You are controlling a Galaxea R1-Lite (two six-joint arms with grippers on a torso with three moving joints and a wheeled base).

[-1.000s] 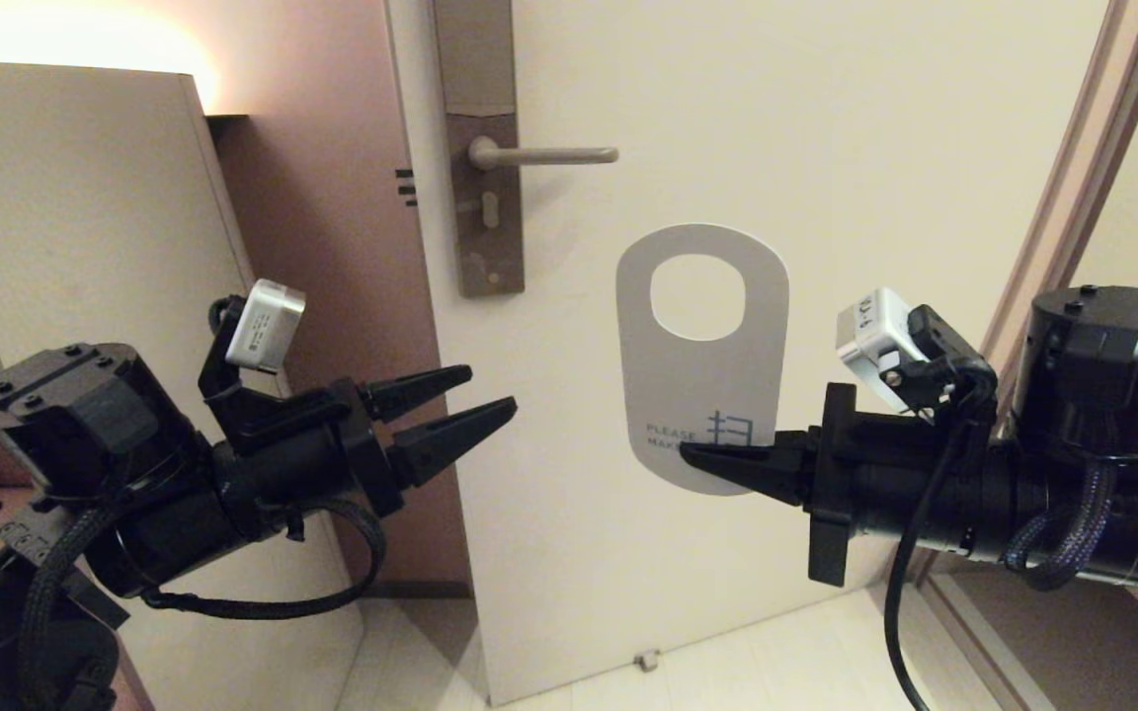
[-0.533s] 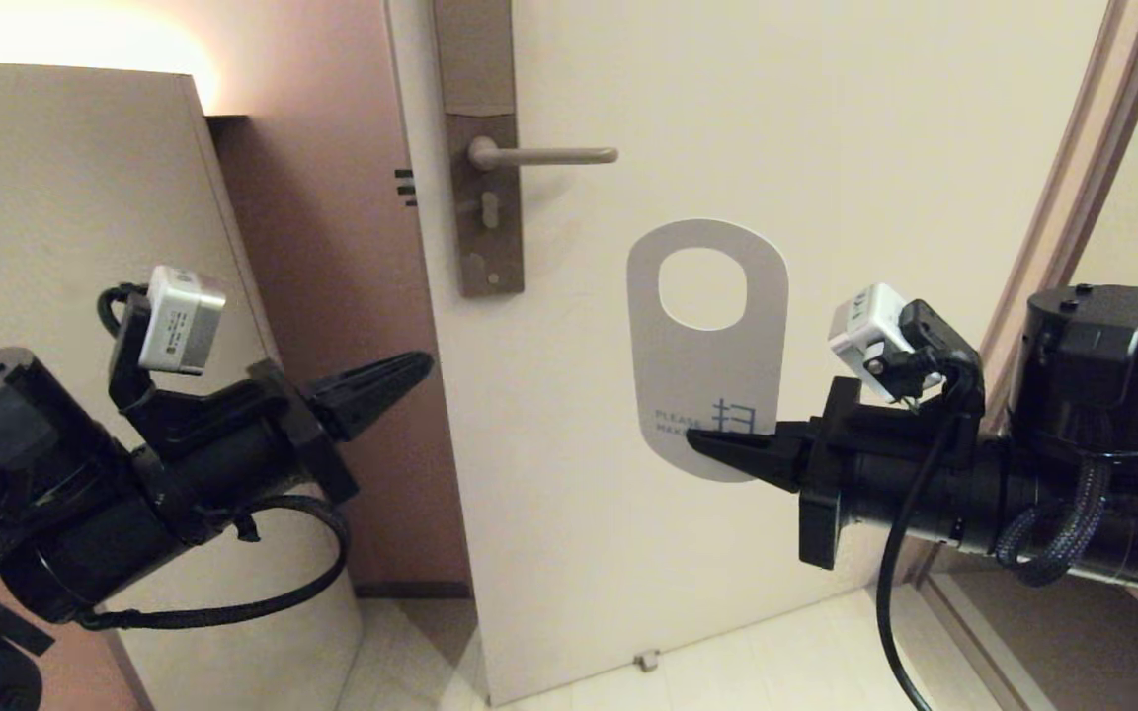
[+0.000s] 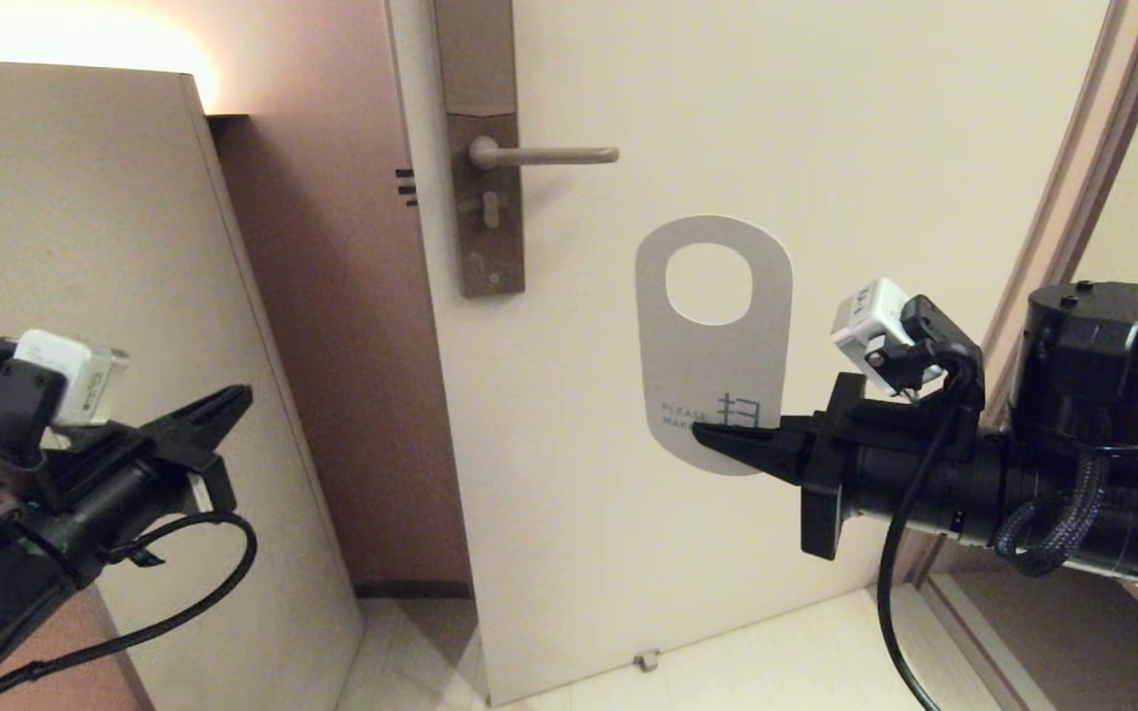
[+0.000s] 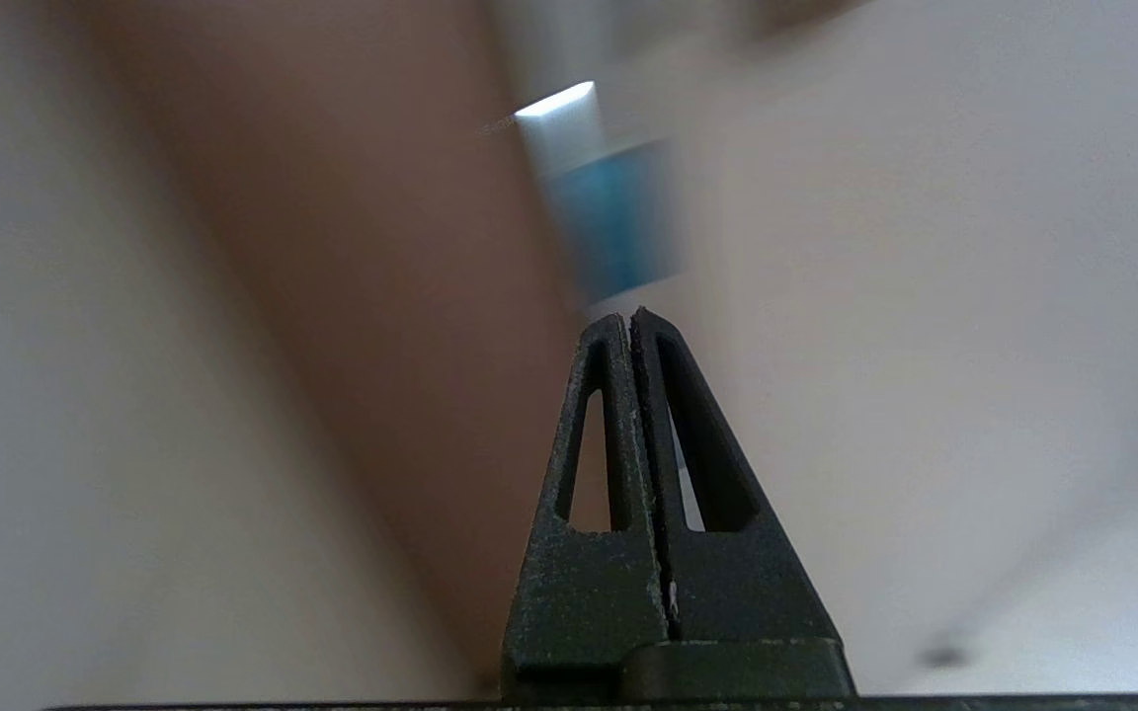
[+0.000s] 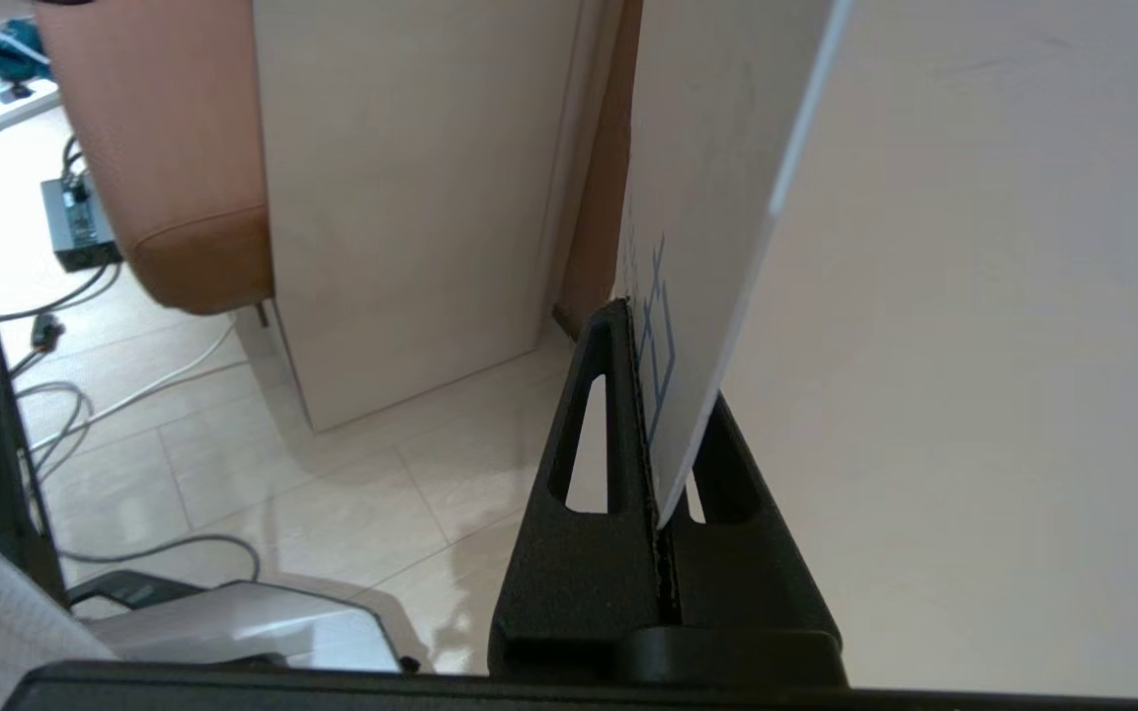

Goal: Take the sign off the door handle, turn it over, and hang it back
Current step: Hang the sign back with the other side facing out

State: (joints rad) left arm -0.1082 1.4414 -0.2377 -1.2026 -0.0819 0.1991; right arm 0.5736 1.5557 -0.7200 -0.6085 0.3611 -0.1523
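The grey door sign (image 3: 712, 346), with an oval hole and blue print near its foot, is off the handle and held upright before the white door, below and to the right of the metal lever handle (image 3: 541, 155). My right gripper (image 3: 702, 441) is shut on the sign's lower edge; in the right wrist view the sign (image 5: 717, 197) stands edge-on between the closed fingers, and the right gripper (image 5: 634, 308) shows there too. My left gripper (image 3: 238, 397) is shut and empty, low at the left by the cabinet; it also shows in the left wrist view (image 4: 628, 318).
The white door (image 3: 826, 118) with its lock plate (image 3: 486, 197) fills the middle. A beige cabinet (image 3: 85, 227) stands at the left, a door frame (image 3: 1073, 178) at the right. Cables and a chair (image 5: 164, 148) lie on the tiled floor.
My left arm has drawn back down and to the left, and its fingers have closed. My right gripper has lifted the sign slightly up and to the right.
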